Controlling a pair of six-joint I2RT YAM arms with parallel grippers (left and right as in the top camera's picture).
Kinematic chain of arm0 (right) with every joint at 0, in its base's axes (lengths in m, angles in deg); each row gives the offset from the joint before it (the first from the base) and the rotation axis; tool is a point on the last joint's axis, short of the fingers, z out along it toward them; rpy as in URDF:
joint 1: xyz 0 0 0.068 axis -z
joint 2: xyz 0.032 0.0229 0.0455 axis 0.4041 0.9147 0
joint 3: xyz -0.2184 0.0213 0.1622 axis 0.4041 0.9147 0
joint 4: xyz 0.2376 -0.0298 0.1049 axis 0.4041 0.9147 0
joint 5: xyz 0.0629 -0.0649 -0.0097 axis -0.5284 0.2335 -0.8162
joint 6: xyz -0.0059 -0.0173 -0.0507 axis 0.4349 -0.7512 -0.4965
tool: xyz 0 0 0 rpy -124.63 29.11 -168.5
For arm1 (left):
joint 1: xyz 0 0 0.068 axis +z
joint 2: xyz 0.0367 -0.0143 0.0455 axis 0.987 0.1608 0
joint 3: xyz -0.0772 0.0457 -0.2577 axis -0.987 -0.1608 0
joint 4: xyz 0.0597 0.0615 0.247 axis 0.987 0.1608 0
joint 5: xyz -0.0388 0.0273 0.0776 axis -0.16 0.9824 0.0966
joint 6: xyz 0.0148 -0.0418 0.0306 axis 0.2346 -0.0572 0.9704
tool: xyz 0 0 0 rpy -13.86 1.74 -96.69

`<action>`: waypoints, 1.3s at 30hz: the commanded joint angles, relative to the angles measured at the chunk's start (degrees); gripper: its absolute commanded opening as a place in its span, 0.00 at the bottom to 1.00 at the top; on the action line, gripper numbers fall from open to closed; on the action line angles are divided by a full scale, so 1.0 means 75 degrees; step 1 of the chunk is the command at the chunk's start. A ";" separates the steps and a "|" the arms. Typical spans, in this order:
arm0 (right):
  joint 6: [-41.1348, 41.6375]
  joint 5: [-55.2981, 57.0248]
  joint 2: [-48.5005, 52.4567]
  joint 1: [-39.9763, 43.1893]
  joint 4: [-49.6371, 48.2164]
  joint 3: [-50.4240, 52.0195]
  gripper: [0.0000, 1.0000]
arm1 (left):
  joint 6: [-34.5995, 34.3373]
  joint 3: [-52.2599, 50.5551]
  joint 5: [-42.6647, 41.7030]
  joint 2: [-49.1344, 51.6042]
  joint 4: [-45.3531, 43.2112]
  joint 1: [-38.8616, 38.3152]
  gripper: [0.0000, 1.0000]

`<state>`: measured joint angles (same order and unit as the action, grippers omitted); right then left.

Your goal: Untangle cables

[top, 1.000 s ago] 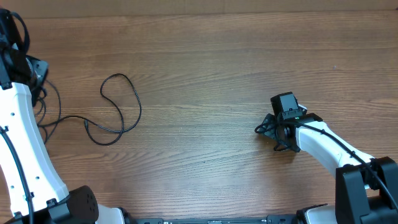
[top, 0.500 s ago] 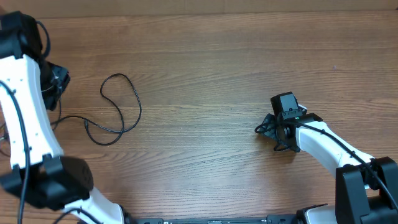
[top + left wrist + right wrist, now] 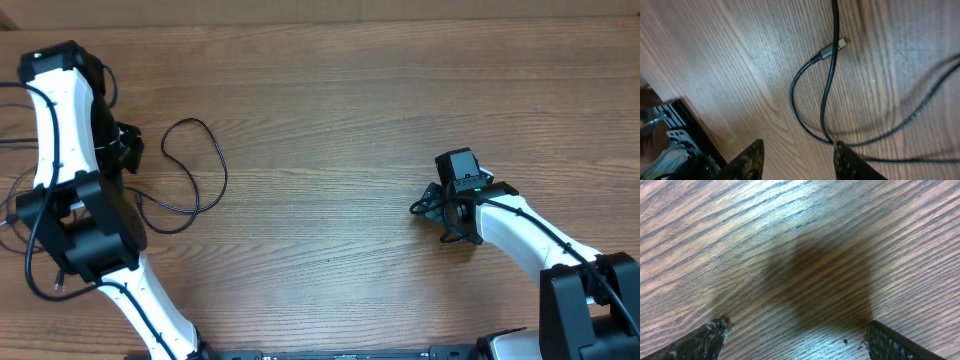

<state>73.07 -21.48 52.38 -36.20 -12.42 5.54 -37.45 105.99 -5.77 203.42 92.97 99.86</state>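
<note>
A thin black cable [image 3: 205, 160] lies in a loose loop on the wooden table [image 3: 330, 110] at the left, one end near my left arm. In the left wrist view a cable [image 3: 826, 95] curves across the wood and ends in a silver-tipped plug [image 3: 832, 49]. More black cords [image 3: 920, 112] cross at the right. My left gripper [image 3: 799, 160] hangs open over them, nothing between its fingers; the cable runs just past the right fingertip [image 3: 847, 157]. Overhead, the left gripper [image 3: 122, 150] sits just left of the loop. My right gripper [image 3: 432, 206] is open over bare wood [image 3: 800, 255], far from any cable.
More thin black cords [image 3: 28, 262] trail at the far left edge behind my left arm [image 3: 60, 130]. A dark frame [image 3: 675, 125] shows at the table's edge in the left wrist view. The right arm [image 3: 530, 235] lies across the lower right.
My left arm has swung in from the left edge towards the cable loop, its gripper now beside it. The right arm and the loop have not moved.
</note>
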 commanded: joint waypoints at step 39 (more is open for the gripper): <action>0.0000 -0.0245 0.0102 0.0058 -0.0082 0.0111 0.89 | 0.1693 -0.3016 -0.0265 0.0542 -0.2532 -0.0108 0.05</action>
<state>73.07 -21.50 52.38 -36.18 -12.49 5.54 -25.21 85.36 -7.54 207.95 75.29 99.47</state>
